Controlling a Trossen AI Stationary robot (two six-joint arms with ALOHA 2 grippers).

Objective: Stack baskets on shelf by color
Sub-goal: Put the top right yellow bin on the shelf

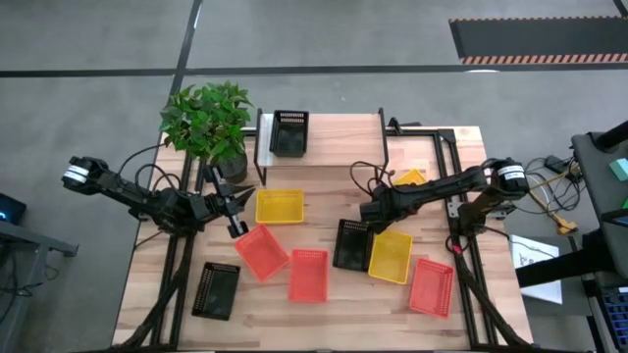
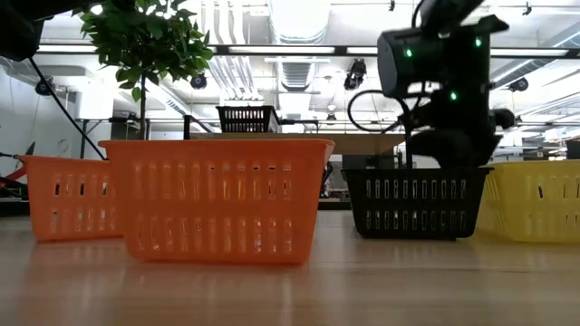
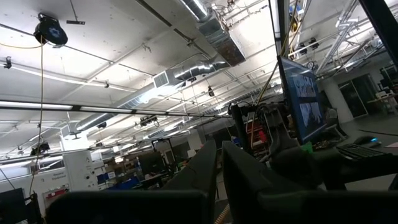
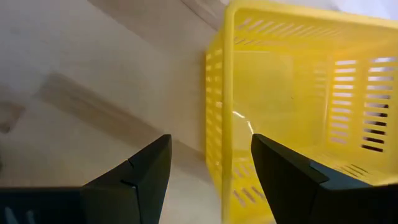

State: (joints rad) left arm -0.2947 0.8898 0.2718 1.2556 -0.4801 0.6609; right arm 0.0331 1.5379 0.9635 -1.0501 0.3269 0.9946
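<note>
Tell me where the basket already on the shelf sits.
In the high view, one black basket sits on the shelf's left end, beside the potted plant.

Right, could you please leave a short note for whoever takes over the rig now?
Left gripper: shut, empty, beside the plant.
Right gripper: open, lined up on the wall of a yellow basket, nothing gripped yet.
Done: one black basket sits on the shelf.
Left: eight baskets are off the shelf (three yellow, three orange, two black), to be stacked there by colour.
</note>
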